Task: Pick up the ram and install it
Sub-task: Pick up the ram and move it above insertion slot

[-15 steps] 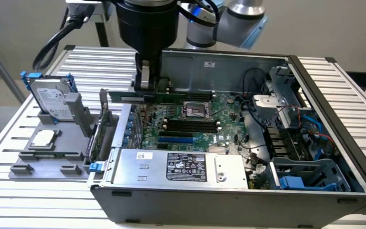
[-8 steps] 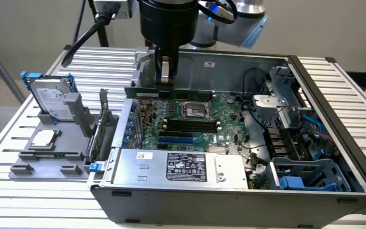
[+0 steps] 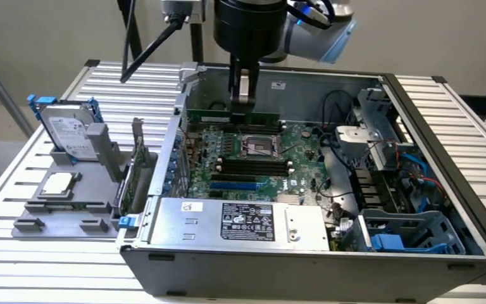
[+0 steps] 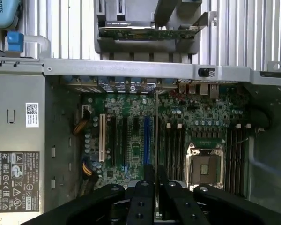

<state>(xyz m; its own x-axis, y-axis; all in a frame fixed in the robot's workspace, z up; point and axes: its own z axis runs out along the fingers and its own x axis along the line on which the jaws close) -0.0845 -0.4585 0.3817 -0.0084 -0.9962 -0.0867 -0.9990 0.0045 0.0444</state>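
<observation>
The gripper (image 3: 241,106), clamped narrowly on the ram (image 3: 213,118), holds the stick on edge over the motherboard (image 3: 252,166), at 12 o'clock of the CPU socket (image 3: 258,145), inside the open case (image 3: 311,266).

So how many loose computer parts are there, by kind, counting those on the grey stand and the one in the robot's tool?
Hard drive: 1
Processor chip: 1
Expansion card: 1
Ram, gripped in the tool: 1
Ram, on the grey stand: 1
Total: 5
</observation>
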